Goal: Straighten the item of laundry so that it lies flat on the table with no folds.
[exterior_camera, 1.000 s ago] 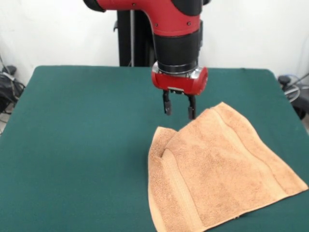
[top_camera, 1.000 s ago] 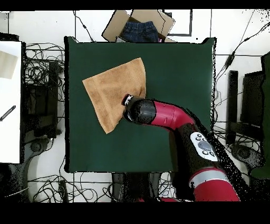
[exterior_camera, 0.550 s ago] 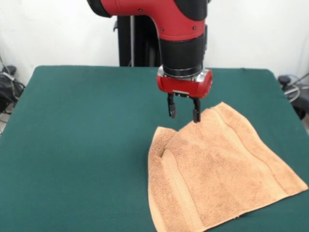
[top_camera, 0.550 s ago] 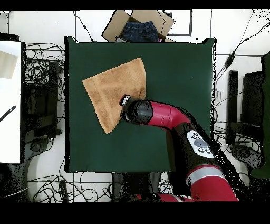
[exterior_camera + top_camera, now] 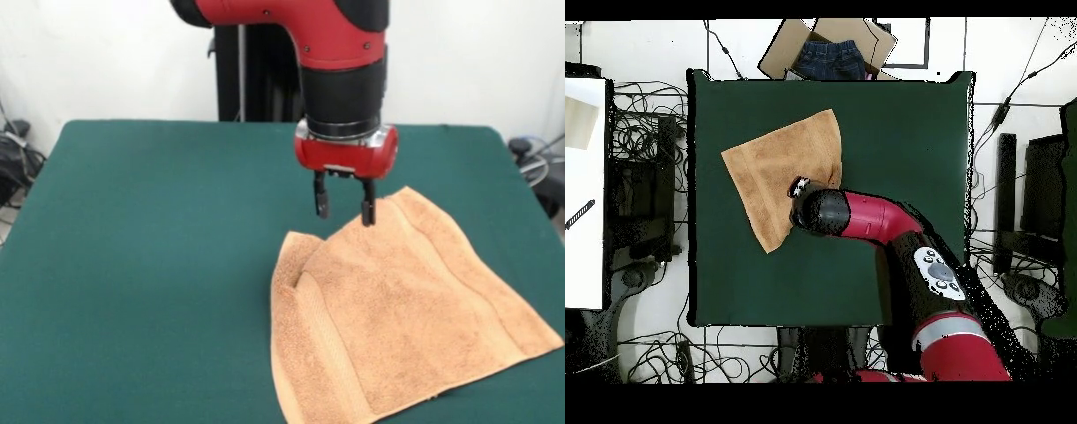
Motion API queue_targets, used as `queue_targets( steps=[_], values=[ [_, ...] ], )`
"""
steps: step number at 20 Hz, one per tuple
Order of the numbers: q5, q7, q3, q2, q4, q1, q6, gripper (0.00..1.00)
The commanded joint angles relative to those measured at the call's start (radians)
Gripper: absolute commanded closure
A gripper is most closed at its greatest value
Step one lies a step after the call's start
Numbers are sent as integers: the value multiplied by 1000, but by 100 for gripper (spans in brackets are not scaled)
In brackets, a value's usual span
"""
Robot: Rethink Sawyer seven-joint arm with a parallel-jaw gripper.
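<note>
hovering end effector [image 5: 345, 208], fingers parted and empty, at the towel [image 5: 402, 309] far edge; folded corner lies just below it on the desk [image 5: 141, 247].

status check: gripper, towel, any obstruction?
Gripper open, hovering at the towel's far edge, holding nothing. Towel not flat: one side folded over on the table. Nothing in the way.

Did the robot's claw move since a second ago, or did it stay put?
Yes. In the front view the gripper has shifted right and slightly down, toward the towel, which has not moved. Its open fingers now hang over the towel's far edge.
</note>
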Motion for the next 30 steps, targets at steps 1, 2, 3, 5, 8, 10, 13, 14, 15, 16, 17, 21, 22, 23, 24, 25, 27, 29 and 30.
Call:
queue_targets(
  steps=[1, 2, 3, 5, 8, 10, 13, 14, 15, 16, 17, 21, 22, 23, 24, 25, 27, 29, 30],
  values=[
    [41, 169, 58, -30, 110, 38, -65, 0],
    [39, 160, 64, -31, 115, 27, -66, 0],
    [37, 151, 70, -33, 121, 15, -67, 0],
    [32, 133, 83, -36, 132, -9, -65, 0],
    [24, 107, 97, -41, 140, -44, -55, 0],
    [17, 91, 105, -45, 146, -65, -49, 0],
    [7, 69, 121, -41, 146, -96, -39, 0],
    [4, 62, 125, -41, 145, -105, -35, 0],
    [-1, 57, 127, -37, 144, -112, -36, 0],
    [-6, 52, 128, -31, 140, -117, -37, 0],
    [-12, 47, 129, -24, 136, -122, -39, 0],
    [-30, 34, 133, 12, 115, -136, -49, 0],
    [-33, 32, 131, 19, 106, -135, -49, 0],
    [-38, 29, 128, 29, 98, -133, -51, 0],
    [-42, 26, 125, 39, 89, -132, -54, 0],
    [-47, 23, 122, 49, 82, -131, -59, 0],
    [-52, 27, 107, 63, 64, -116, -65, 0],
    [-54, 32, 101, 81, 51, -106, -75, 0],
    [-56, 32, 102, 91, 47, -106, -85, 0]
  ],
)
